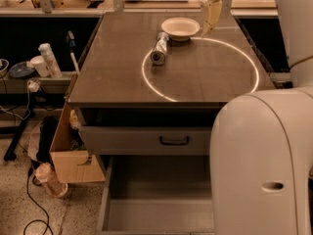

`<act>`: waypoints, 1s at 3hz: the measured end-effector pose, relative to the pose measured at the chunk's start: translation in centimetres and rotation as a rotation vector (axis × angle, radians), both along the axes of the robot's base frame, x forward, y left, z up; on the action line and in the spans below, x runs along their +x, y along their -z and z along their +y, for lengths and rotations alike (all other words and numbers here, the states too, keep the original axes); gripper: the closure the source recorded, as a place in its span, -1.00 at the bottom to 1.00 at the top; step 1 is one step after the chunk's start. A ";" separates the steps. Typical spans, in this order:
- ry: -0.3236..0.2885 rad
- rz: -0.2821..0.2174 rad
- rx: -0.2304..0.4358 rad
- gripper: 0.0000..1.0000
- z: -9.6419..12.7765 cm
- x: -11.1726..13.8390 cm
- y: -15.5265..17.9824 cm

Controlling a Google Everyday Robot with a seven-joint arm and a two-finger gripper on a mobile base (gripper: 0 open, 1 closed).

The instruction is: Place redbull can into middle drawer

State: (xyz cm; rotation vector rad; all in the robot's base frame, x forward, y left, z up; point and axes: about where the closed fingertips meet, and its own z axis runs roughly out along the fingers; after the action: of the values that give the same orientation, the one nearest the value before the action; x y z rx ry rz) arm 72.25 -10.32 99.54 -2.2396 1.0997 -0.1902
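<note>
We see a white bowl (180, 28) near the top centre of the desk (205, 72), just beside a bright ring of light (143, 75). Under the desk's front edge sits a grey drawer front (127, 140) with a black handle (174, 141). At lower left, a cardboard box (66, 153) stands on the speckled floor (14, 199). The gripper (211, 21) hangs at the top, just right of the bowl.

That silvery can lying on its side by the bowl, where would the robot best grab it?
Probably around its middle, from above, across the narrow body. The redbull can lies flat, lengthwise toward the camera, the white bowl close by its far end. The gripper hangs right of the bowl.
</note>
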 end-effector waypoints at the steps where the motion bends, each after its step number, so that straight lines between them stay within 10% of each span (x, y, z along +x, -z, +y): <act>1: 0.041 -0.024 -0.122 -1.00 0.3 1.3 0.5; 3: 0.018 -0.034 -0.113 -1.00 0.9 1.8 0.9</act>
State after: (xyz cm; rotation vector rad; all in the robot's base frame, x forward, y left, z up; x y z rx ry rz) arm 74.06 -9.39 98.62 -2.3172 1.1163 -0.3040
